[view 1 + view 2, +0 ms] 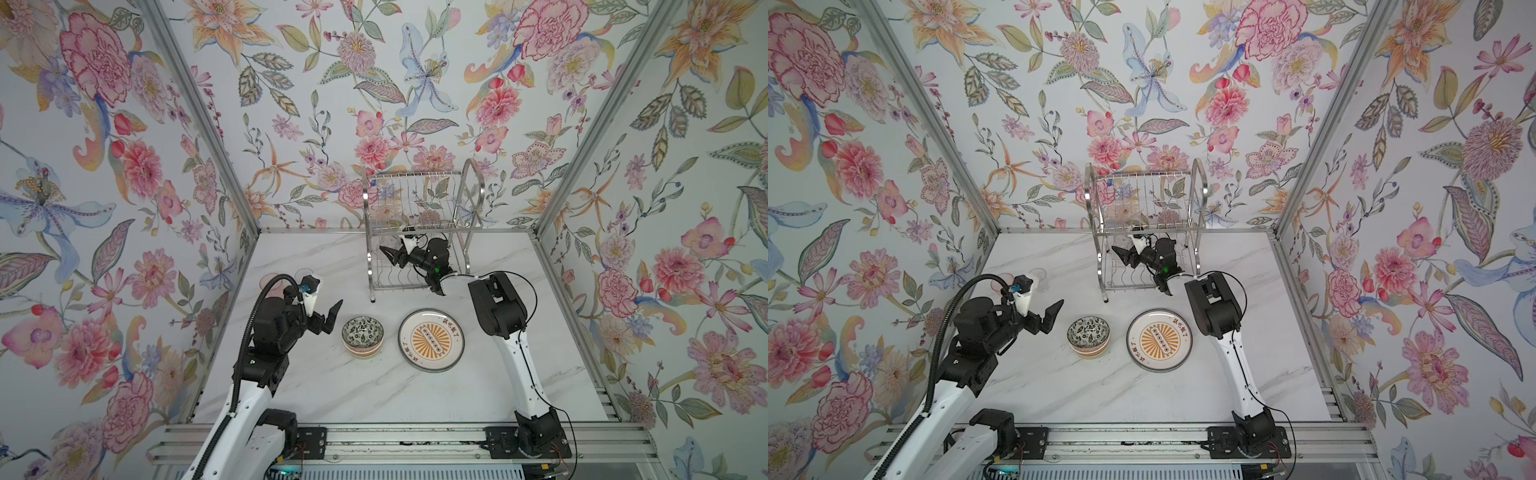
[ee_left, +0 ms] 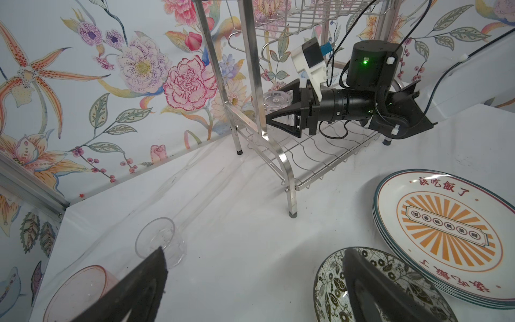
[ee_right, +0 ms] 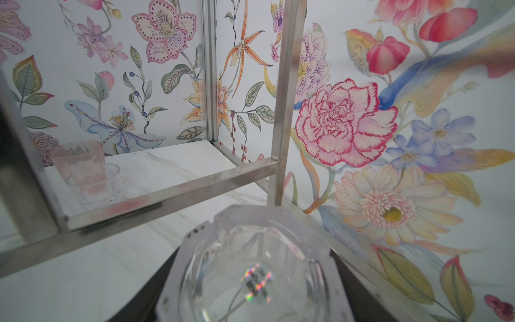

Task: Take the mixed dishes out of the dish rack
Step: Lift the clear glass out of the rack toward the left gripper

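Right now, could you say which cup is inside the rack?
The faceted cup at the right gripper; the pink cup and plain cup stand outside.

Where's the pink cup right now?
In both top views the pink cup stands at the rear left of the table, just left of a clear cup and well left of the dish rack.

The white round plate with a dark rim and orange sunburst centre (image 2: 446, 231) carries red Chinese characters along one edge, reading 該吃飯了. A matching red line runs along the opposite edge, turned the other way. Six small characters sit in a banner across its middle, too small to read surely. A shiny sticker (image 3: 257, 281) on the clear faceted cup (image 3: 250, 245) bears illegible dark print.
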You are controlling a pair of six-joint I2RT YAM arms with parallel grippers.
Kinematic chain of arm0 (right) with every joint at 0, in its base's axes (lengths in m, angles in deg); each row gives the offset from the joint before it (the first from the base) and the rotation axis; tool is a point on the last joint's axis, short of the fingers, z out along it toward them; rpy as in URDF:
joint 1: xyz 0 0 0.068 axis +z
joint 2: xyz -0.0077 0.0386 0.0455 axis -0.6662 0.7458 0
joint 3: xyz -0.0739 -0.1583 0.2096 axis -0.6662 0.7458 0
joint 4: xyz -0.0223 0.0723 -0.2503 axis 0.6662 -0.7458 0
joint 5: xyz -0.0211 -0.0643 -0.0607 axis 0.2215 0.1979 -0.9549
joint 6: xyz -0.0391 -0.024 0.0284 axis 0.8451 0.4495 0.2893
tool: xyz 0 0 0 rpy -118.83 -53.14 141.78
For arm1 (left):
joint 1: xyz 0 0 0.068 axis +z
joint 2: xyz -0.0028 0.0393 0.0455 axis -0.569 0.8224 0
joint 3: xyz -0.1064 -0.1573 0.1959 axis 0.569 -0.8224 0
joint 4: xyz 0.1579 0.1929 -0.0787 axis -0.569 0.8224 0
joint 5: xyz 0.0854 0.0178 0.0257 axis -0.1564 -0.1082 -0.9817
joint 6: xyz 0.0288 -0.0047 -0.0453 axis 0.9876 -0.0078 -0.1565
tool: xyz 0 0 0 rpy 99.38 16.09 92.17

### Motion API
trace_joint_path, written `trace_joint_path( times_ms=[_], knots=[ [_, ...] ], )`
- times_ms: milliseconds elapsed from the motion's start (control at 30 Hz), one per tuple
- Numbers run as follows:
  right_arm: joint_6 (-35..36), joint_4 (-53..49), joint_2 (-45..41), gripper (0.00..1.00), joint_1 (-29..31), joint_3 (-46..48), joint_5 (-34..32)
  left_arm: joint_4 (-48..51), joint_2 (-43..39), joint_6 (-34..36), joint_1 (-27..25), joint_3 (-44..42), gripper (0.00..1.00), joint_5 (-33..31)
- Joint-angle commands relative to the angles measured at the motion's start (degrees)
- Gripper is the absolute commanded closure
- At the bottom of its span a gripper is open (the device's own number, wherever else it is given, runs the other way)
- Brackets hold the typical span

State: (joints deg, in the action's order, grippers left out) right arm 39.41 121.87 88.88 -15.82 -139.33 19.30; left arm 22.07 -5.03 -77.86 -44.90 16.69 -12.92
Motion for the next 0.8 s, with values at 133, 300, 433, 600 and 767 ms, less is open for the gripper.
trace_joint_path(
  times_ms=[133,300,433,600,767],
  knots=[
    [-2.3,7.6,-8.2,1.0,-1.1,6.0,2.5,-3.7,0.2,-1.4,-0.8,0.1,0.01,1.0],
    [-4.9,13.3,-12.8,1.0,-1.1,13.8,1.8,-6.1,-0.1,-2.1,-0.9,-0.4,0.01,1.4],
    [-7.3,18.5,-16.5,1.0,-1.0,20.3,0.5,-7.0,0.3,-2.4,-0.9,-0.4,0.01,1.8],
    [-8.0,20.7,-20.4,1.0,-0.7,25.7,0.3,-7.9,0.6,-2.6,-1.0,-0.5,0.01,2.1],
    [-8.7,22.0,-24.3,1.0,0.4,31.2,-0.3,-9.5,0.7,-3.3,-1.2,-0.6,0.01,2.5]
  ],
)
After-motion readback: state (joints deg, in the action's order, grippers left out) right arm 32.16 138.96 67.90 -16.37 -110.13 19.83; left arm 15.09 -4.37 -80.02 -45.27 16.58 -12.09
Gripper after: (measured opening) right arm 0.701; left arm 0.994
